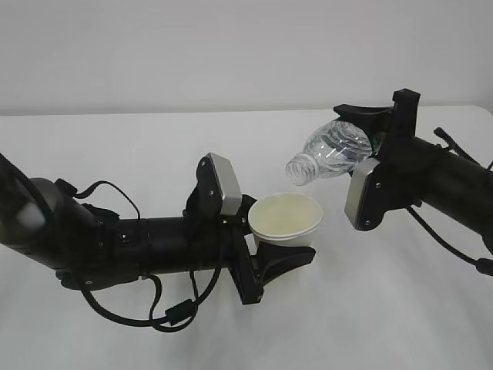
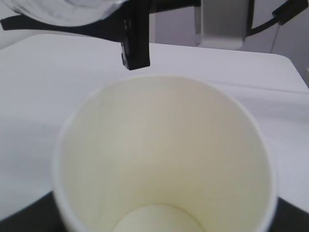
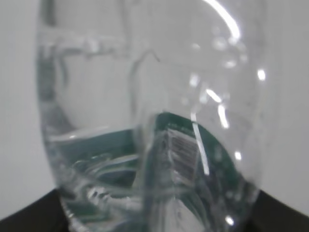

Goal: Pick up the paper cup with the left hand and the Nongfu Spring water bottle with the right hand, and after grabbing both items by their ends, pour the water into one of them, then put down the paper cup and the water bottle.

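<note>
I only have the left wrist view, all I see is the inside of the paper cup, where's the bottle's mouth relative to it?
Observer: The water bottle is tilted, neck down-left; its mouth looks just above and right of the paper cup rim.
Operator: Who's holding it?
Observer: The right claw grips its base end.
Operator: Any water left inside?
Observer: Yes, the right wrist view shows water pooled in the bottle.
Operator: Pouring yet?
Observer: No stream visible.

White paper cup (image 1: 286,220) with cream interior; clear ribbed Nongfu Spring water bottle (image 1: 331,152) bearing dark green label band; black arms with silver-grey blocks; white worktop (image 1: 139,146); pale grey wall.
</note>
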Tool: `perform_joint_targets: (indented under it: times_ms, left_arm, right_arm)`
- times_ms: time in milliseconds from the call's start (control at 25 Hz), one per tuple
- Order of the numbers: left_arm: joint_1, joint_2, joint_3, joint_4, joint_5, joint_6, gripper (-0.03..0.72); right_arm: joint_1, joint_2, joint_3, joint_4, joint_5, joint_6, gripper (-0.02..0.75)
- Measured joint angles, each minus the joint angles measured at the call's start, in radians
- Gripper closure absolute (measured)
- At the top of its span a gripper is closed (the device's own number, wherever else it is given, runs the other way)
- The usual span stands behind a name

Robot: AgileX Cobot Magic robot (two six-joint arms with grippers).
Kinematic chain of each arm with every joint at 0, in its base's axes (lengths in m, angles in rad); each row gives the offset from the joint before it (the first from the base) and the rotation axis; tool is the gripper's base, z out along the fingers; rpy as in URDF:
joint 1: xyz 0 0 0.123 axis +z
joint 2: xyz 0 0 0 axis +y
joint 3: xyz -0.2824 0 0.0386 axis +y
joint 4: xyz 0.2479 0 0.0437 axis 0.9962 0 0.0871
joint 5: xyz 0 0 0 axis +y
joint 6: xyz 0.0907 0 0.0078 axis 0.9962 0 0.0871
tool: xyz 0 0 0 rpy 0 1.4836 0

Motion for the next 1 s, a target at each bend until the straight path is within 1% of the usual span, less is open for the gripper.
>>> perform_joint_targets:
  times_ms: [1000]
  left_arm:
    - [0.000, 0.000, 0.000, 0.003, -0.008, -0.004, 0.225]
  right_arm:
    - [0.000, -0.002, -0.009, -0.004, -0.002, -0.050, 0.309]
